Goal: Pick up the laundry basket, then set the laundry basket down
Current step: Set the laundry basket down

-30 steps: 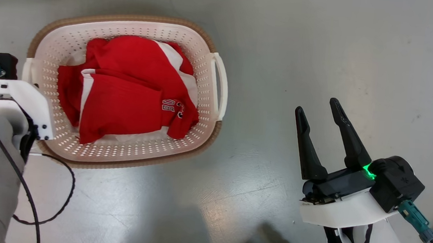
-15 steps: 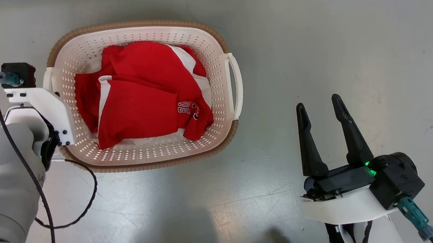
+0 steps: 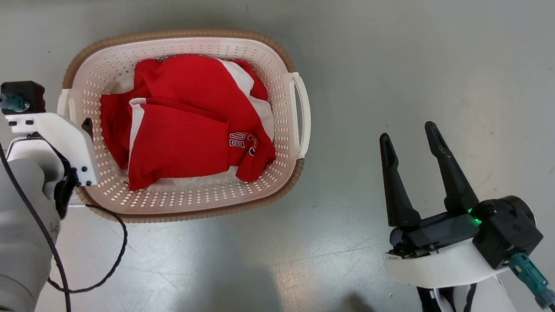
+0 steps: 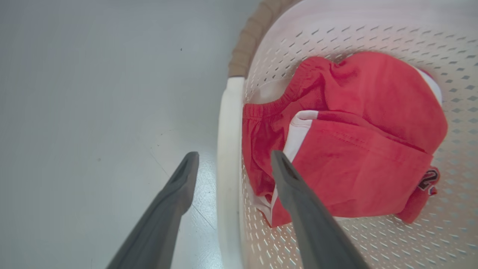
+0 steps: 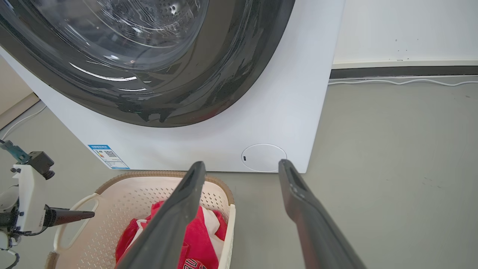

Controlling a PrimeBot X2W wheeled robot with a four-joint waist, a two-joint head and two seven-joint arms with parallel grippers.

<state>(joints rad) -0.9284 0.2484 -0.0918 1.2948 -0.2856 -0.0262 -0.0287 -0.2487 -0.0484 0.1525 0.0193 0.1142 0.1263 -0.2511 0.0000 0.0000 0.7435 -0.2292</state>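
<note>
Noted left gripper (image 4: 234,154) spread astride left handle (image 4: 227,112) of laundry basket (image 3: 187,35), right gripper (image 3: 407,132) spread well right; snag, tip judged possible if raised crooked.

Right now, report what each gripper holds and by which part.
Nothing is held. The left gripper stands open astride a handle of the laundry basket, unclamped; the right gripper is open over the floor.

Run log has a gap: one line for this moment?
laundry basket: on floor, red clothes inside | left end effector: open, astride its handle | right end effector: open, clear of basket
</note>
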